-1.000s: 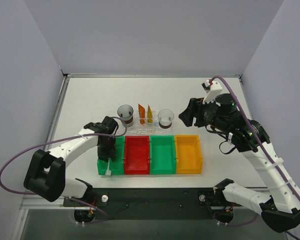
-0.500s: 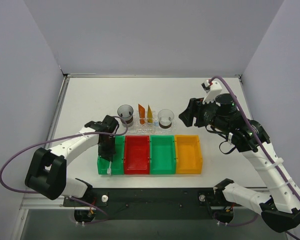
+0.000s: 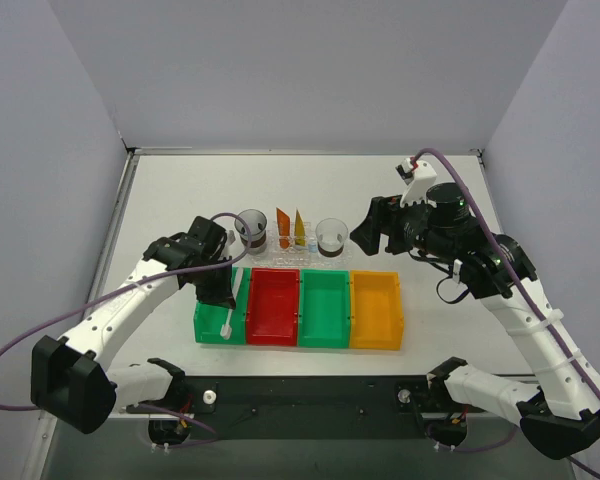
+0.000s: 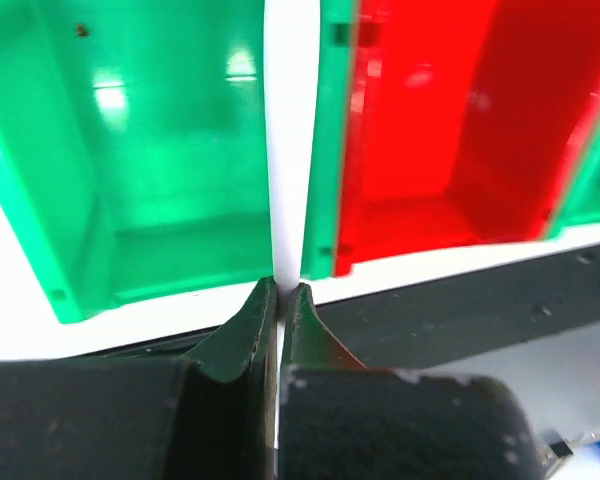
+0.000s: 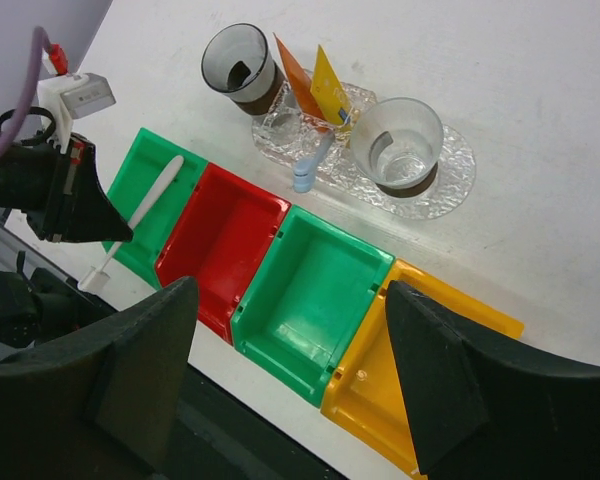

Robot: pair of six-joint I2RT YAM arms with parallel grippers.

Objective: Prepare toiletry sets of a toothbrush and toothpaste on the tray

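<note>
Clear bumpy plastic forms the tray (image 3: 292, 258), lying on the white table (image 3: 180, 200) just beyond a row of four bins: green bin (image 3: 212, 322), red bin (image 3: 274, 308), second green bin (image 3: 324, 308) and orange bin (image 3: 376, 308). From above, two clear cups (image 3: 251, 228) stand at the tray's ends, with the orange tube (image 3: 283, 226) and the yellow-orange tube (image 3: 300, 227) upright between them. The left gripper (image 3: 223, 292) hangs over the middle of the green bin, pinching the white toothbrush (image 3: 227, 312), which slants along that bin's right side. The right gripper (image 3: 363, 236) hovers beside the tray's right end.

Through the left wrist camera the dark fingers (image 4: 248, 325) are pressed together on the white handle, which runs over the wall between the green and red bins. Whether it touches that wall cannot be told.

In the right wrist view that arm's fingers (image 5: 140, 370) stand wide apart, holding nothing. The pale blue toothbrush (image 5: 313, 160) lies on the tray between the cups, head towards the bins. Any print on the tubes is too small to read.
</note>
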